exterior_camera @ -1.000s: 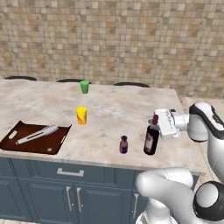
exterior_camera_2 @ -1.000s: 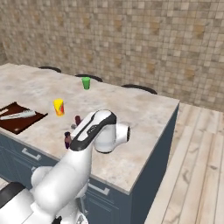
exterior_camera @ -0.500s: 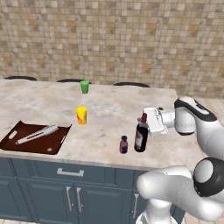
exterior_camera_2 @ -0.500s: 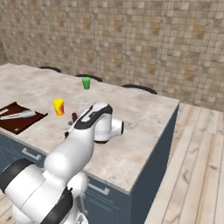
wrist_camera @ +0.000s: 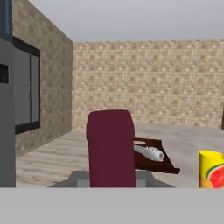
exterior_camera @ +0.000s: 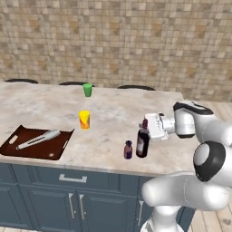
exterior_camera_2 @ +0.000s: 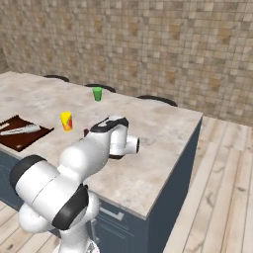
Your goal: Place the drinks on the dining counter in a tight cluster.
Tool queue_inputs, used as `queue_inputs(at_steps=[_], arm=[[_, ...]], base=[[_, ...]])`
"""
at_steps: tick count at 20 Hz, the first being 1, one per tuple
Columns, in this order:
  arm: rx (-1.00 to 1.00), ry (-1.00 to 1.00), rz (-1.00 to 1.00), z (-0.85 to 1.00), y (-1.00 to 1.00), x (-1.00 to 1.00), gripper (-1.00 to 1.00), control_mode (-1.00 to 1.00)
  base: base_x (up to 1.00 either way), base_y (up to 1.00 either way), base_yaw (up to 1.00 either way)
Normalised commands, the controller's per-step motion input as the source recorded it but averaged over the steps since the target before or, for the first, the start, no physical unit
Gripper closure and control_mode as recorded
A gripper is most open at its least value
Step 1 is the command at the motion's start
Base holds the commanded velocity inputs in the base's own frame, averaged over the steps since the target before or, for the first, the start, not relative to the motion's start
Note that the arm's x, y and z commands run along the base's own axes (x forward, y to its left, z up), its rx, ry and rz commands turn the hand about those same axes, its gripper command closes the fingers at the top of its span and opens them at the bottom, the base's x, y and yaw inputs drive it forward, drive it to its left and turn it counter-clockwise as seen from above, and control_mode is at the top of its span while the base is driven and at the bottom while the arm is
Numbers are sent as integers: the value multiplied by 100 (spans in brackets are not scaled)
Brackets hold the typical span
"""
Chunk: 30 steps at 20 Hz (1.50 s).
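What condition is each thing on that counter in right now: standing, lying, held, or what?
wine bottle: upright on the dining counter, neck gripped
gripper: shut on the wine bottle
tiny maroon bottle: upright, close beside the wine bottle, not held
yellow cup: upright
green cup: upright, near the far edge
dark tray: flat, a pale utensil lying on it

Two cameras stand behind the arm, left and right, looking down across the same counter (exterior_camera: 108, 113) toward the tiled wall (exterior_camera_2: 148, 44). A third rides the hand, close behind the wine bottle (wrist_camera: 110, 146), facing level.
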Motion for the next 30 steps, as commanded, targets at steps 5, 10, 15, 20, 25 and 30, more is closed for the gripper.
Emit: queue_inputs(at_steps=[5,10,15,20,25,30], arm=[[0,0,0,-31,0,15,100,-100],[0,0,0,-25,0,11,100,-100],[-1,1,0,-29,1,-9,-100,-100],[0,1,0,-17,0,-10,-100,-100],[0,0,0,0,0,-8,-100,-100],[0,-1,0,6,-8,-9,-100,-100]], base=[[0,0,0],[0,0,0],[0,0,0],[0,0,0],[0,0,0],[0,0,0]])
